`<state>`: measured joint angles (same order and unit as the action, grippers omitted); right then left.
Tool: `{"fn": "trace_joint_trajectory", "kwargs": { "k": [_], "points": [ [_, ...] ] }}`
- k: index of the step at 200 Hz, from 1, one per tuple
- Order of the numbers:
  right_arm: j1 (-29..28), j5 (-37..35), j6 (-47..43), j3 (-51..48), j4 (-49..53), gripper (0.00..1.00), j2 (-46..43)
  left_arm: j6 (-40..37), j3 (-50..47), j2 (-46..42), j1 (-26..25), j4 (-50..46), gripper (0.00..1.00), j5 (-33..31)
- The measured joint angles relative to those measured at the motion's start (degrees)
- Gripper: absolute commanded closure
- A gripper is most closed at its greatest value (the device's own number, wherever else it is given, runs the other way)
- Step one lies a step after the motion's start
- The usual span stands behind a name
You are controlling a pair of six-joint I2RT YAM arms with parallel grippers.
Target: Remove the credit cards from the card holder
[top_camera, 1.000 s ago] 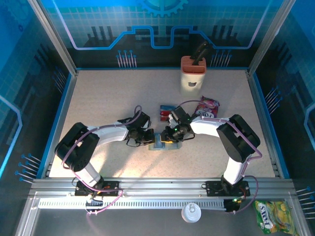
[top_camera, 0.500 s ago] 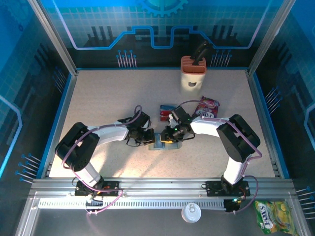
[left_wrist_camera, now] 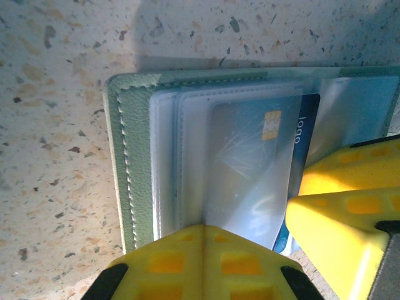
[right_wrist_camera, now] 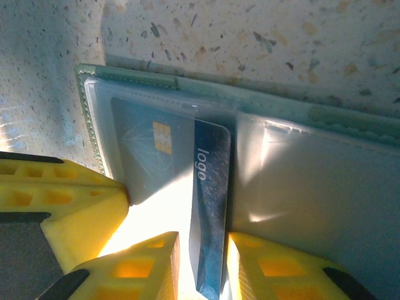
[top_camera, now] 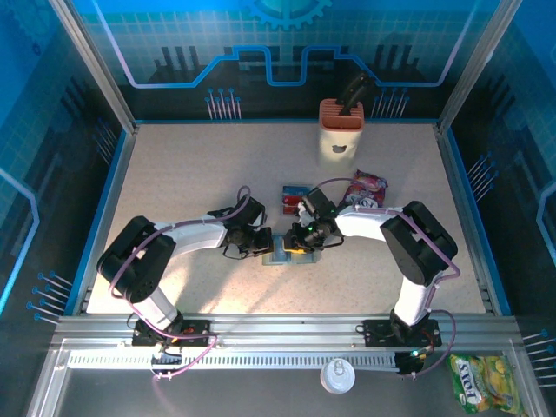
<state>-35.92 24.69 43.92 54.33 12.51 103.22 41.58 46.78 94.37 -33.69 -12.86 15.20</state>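
Observation:
The pale green card holder [top_camera: 282,254] lies open on the table between both grippers, and its stitched edge [left_wrist_camera: 128,162] and clear sleeves show up close. A blue credit card [right_wrist_camera: 211,206] marked "logo" sticks partly out of a sleeve, bent. My right gripper [right_wrist_camera: 203,265] is part open around its free end. My left gripper [left_wrist_camera: 203,230] is shut, tips against the clear sleeve [left_wrist_camera: 187,156]. I cannot tell if it pinches the sleeve. Another credit card [top_camera: 294,198], blue and red, lies flat on the table just behind the holder.
A crinkled purple-red snack packet [top_camera: 367,187] lies right of the loose card. An orange-and-cream block [top_camera: 340,129] stands at the back. The right gripper's yellow fingers [left_wrist_camera: 340,212] crowd the holder's right side in the left wrist view. Metal frame posts border the table.

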Motion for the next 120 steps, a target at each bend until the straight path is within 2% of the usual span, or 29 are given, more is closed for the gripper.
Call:
{"fn": "trace_joint_trajectory", "kwargs": {
  "k": [120],
  "points": [
    [0.72,2.56,2.36,-2.49,-4.37,0.84,-0.52,0.0,0.0,0.0,0.04,-0.11,0.97,0.02]
  ]
}}
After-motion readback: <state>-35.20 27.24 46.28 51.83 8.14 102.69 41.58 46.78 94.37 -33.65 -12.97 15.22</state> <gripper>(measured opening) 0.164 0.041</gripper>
